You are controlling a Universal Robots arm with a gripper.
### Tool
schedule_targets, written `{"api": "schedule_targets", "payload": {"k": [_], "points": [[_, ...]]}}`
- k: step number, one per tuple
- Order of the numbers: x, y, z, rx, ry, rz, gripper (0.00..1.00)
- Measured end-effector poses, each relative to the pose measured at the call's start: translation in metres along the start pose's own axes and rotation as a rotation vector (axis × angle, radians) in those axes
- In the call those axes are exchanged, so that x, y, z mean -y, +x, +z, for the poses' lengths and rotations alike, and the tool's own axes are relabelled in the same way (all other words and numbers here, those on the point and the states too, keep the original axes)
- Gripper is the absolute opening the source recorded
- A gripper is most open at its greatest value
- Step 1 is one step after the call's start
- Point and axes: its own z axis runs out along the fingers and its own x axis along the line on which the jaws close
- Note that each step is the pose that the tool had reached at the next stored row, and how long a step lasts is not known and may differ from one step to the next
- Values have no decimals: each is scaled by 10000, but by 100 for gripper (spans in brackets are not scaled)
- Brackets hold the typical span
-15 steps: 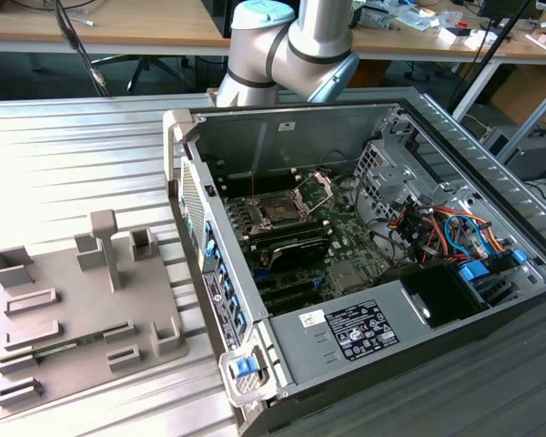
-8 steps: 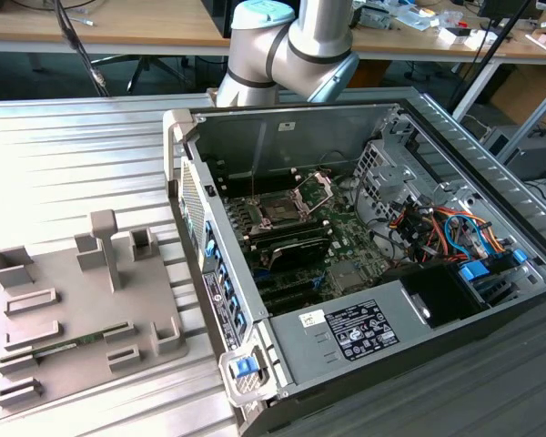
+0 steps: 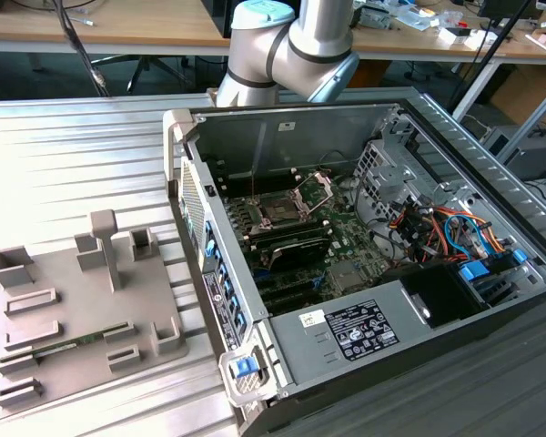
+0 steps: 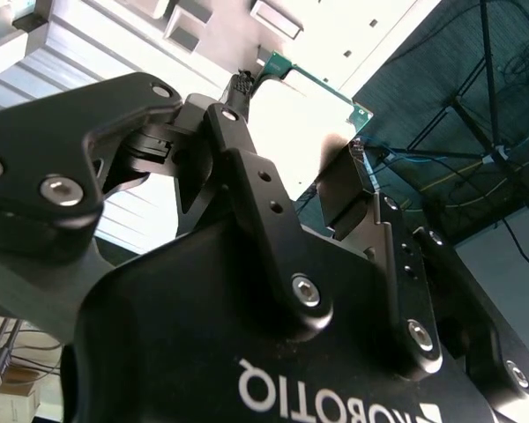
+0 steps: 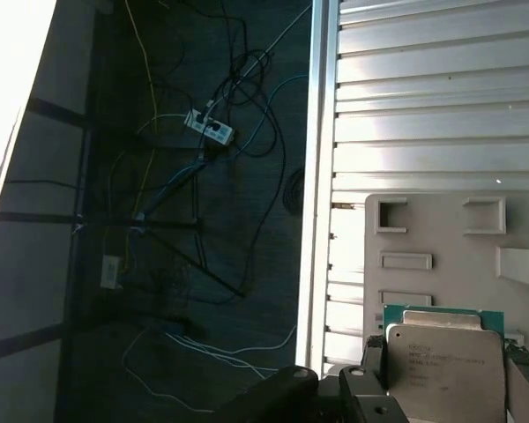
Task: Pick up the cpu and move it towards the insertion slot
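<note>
Inside the open computer case (image 3: 364, 237), in the exterior view, the insertion slot (image 3: 280, 212) sits on the motherboard with its dark square middle exposed and its hinged metal plate (image 3: 317, 187) swung up beside it. The case rests on a ribbed metal tabletop (image 3: 73, 155). On the exterior view's left a gray fixture tray (image 3: 68, 291) carries a long green memory stick (image 3: 73, 344) in one of its pockets. The robot arm (image 3: 296, 41) bends over the far wall of the case. In the second wrist view the black fingers (image 4: 242, 150) pinch the cpu (image 4: 313, 79) by two opposite edges. Its green rim shows at the far corner, and the rest of it is washed out by bright light. In the first wrist view the cpu's pale silver top faces the camera, with the green rim showing along its far edge and a finger touching it on either side. Just past the fingers lies the tray with its rectangular pockets. Beside them, past the tabletop's edge, are the dark floor (image 5: 176, 220), loose cables and a power strip (image 5: 212, 129).
</note>
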Motion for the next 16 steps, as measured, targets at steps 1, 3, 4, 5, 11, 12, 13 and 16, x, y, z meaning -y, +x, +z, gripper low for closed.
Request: {"api": "schedule_targets", "payload": {"k": [1, 3, 4, 5, 11, 12, 13, 16], "points": [[1, -7, 0, 0, 0, 0, 55], [2, -25, 0, 0, 1, 0, 55], [3, -32, -1, 0, 1, 0, 55], [3, -41, 0, 0, 0, 0, 55], [6, -73, 0, 0, 0, 0, 55], [6, -78, 0, 0, 0, 0, 55], [7, -87, -1, 0, 1, 0, 55], [8, -108, 0, 0, 0, 0, 55]]}}
